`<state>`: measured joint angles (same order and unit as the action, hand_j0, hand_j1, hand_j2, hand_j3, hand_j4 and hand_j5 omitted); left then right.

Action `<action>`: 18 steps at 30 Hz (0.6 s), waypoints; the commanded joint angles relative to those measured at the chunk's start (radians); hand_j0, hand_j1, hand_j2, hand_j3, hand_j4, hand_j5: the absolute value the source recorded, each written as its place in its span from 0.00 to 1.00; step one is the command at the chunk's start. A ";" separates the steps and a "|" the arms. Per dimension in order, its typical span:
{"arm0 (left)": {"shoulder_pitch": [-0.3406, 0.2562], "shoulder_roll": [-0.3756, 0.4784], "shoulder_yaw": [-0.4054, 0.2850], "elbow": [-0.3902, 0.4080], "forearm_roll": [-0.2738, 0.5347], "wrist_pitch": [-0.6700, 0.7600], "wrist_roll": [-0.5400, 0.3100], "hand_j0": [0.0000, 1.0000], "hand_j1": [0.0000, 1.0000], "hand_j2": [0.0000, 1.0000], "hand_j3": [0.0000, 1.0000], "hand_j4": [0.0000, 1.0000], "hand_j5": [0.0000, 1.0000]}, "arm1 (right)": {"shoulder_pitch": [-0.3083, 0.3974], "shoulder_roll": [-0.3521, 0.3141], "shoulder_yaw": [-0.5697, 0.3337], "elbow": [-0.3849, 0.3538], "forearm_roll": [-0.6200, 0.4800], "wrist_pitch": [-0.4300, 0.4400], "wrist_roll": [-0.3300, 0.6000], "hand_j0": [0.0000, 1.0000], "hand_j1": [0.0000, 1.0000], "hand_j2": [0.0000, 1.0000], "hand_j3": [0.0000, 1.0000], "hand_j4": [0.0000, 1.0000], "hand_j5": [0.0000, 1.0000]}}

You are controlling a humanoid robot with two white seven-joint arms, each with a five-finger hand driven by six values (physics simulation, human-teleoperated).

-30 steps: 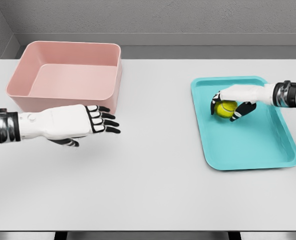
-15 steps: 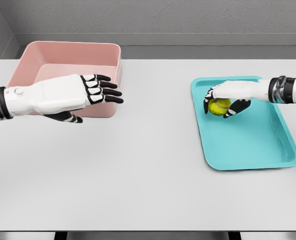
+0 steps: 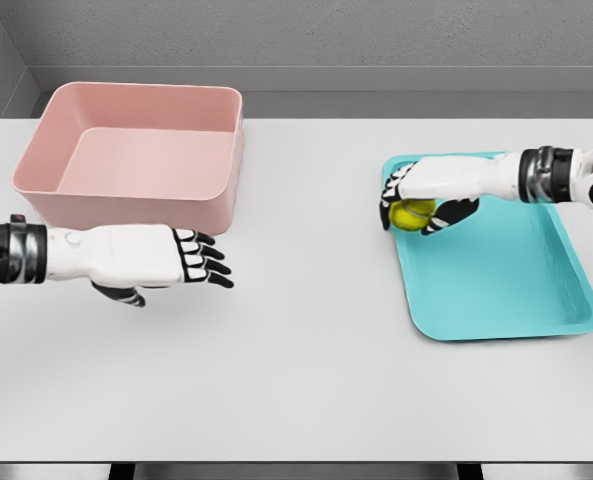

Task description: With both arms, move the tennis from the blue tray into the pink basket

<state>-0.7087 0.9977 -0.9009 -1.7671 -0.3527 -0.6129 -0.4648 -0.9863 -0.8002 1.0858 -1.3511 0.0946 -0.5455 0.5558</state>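
Observation:
The yellow tennis ball (image 3: pixel 411 213) is in my right hand (image 3: pixel 413 206), whose fingers are shut on it from above. Ball and hand hover over the left rim of the blue tray (image 3: pixel 506 290), which lies at the table's right side. The pink basket (image 3: pixel 136 155) stands at the back left with nothing visible inside. My left hand (image 3: pixel 191 258) is open with fingers stretched toward the right, hovering over the table just in front of the basket's front right corner.
The grey table (image 3: pixel 296 350) spreads wide between the basket and the tray. A grey wall runs behind the table's far edge. Nothing else lies on the tabletop.
My right hand has carried the ball leftward from the tray's inside to its left rim. My left hand rose in front of the basket, then dropped back down toward me.

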 commanded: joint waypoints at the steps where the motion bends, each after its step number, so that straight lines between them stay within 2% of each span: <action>1: -0.002 -0.013 0.000 0.000 0.004 0.002 -0.003 1.00 1.00 1.00 1.00 1.00 1.00 | 0.000 0.003 -0.001 -0.033 -0.007 0.002 0.000 0.49 0.49 0.49 0.49 0.49 0.49; 10: 0.009 -0.045 -0.007 0.000 0.003 0.002 -0.048 1.00 1.00 1.00 1.00 1.00 1.00 | 0.000 0.024 -0.001 -0.118 -0.007 0.004 0.000 0.49 0.49 0.49 0.49 0.49 0.49; 18: 0.014 -0.045 -0.012 0.000 0.003 0.002 -0.044 1.00 1.00 1.00 1.00 1.00 1.00 | 0.000 0.111 0.008 -0.137 -0.007 0.004 0.000 0.49 0.49 0.49 0.49 0.49 0.49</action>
<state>-0.6949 0.9526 -0.9126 -1.7671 -0.3553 -0.6130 -0.5102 -0.9863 -0.7130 1.0927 -1.4830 0.0945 -0.5442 0.5564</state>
